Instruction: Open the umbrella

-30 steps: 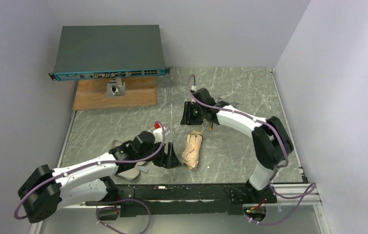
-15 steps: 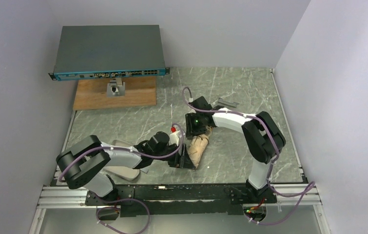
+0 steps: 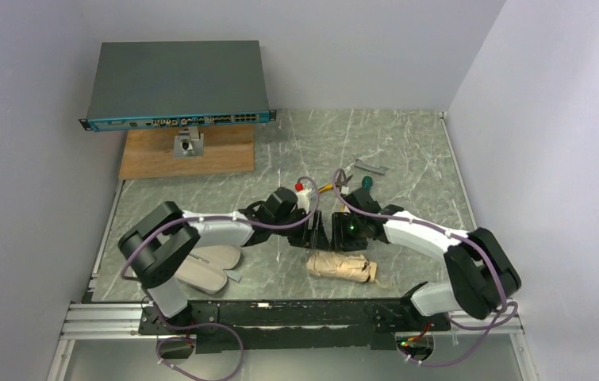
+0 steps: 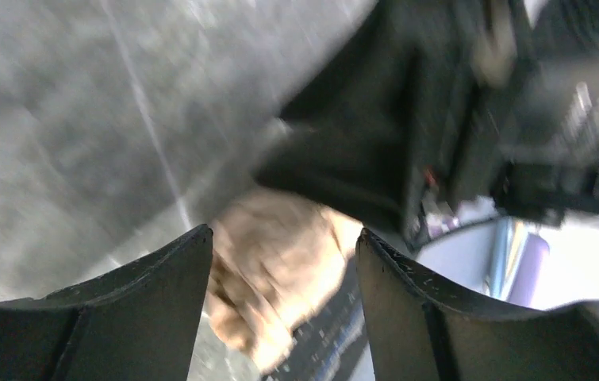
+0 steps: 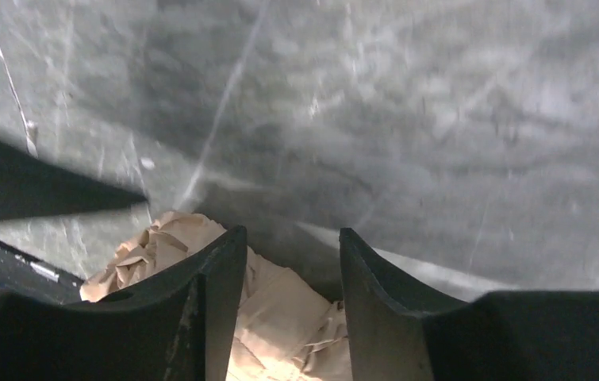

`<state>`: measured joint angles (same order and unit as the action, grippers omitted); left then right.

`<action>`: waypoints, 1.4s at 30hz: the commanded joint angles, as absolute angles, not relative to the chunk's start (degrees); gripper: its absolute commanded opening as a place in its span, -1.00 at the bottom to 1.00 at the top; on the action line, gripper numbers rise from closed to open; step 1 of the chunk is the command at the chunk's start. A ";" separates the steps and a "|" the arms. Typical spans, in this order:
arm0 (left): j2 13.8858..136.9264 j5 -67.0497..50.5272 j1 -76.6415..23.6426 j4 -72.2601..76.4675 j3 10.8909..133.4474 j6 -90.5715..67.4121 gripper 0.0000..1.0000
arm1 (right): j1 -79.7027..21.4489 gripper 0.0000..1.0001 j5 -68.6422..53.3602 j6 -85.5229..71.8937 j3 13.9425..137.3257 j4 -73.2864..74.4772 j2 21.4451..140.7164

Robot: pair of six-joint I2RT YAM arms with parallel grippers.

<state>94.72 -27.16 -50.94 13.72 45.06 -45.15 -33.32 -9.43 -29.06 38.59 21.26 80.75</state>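
Currently the compact folding umbrella of tan-beige fabric [image 3: 342, 267] lies closed on its side on the grey marble-patterned table [image 3: 407, 143]. It is near the front edge, and its length runs from left to right. Both arms reach inward and meet just behind it. The left gripper [image 3: 316, 236] stands by the left end of the bundle. The right gripper [image 3: 350, 236] is just beside it, nearer to the middle. In the blurred left wrist view, the left gripper [image 4: 284, 238] has its two dark fingers [image 4: 153, 302] spread well apart. The crumpled umbrella [image 4: 280, 270] shows in the gap beyond them, under the black body of the other gripper. In the right wrist view, the right gripper [image 5: 288, 232] also has its fingers [image 5: 209, 286] parted, with nothing clamped between the tips. The umbrella [image 5: 276, 313] fabric lies low between them, close to the palm. Possibly a finger brushes the cloth, but I cannot tell this for sure. A flat pale pink sleeve [image 3: 209, 266] lies at the left beside the left arm, well apart from the umbrella. At the far left, a grey network switch with a blue front [image 3: 177, 83] sits above a brown wooden board [image 3: 153, 155].
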 commanded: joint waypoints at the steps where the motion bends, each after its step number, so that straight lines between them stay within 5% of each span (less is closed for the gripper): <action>1: 98.78 -24.59 -47.46 9.70 54.33 -38.56 0.40 | -33.62 0.03 -10.70 -32.12 36.59 27.99 73.72; 5: 97.76 -20.66 -46.50 -0.69 62.48 -32.43 0.43 | -33.40 0.52 -8.03 -31.12 39.07 31.39 68.87; 13: 85.34 -14.86 -46.49 -11.65 58.48 -28.34 0.53 | -34.02 0.99 -12.43 -25.12 41.89 28.03 64.45; 24: 59.38 -5.46 -45.57 -22.87 46.31 -28.92 0.61 | -58.53 1.00 7.54 -24.92 38.40 24.75 69.60; 32: 49.57 -0.80 -44.87 -29.49 45.81 -28.40 0.63 | -63.62 0.99 21.38 -26.24 45.76 31.89 80.90; 35: 48.15 -0.19 -44.81 -29.88 45.18 -28.32 0.64 | -64.37 0.73 22.15 -25.85 48.38 33.54 85.14; 39: 46.86 -0.30 -44.60 -29.32 43.94 -28.88 0.64 | -64.54 -0.13 23.78 -27.86 52.33 35.67 89.57; 42: 46.39 -0.42 -44.57 -29.07 43.36 -29.18 0.63 | -64.59 -0.47 25.16 -28.88 56.25 37.16 92.51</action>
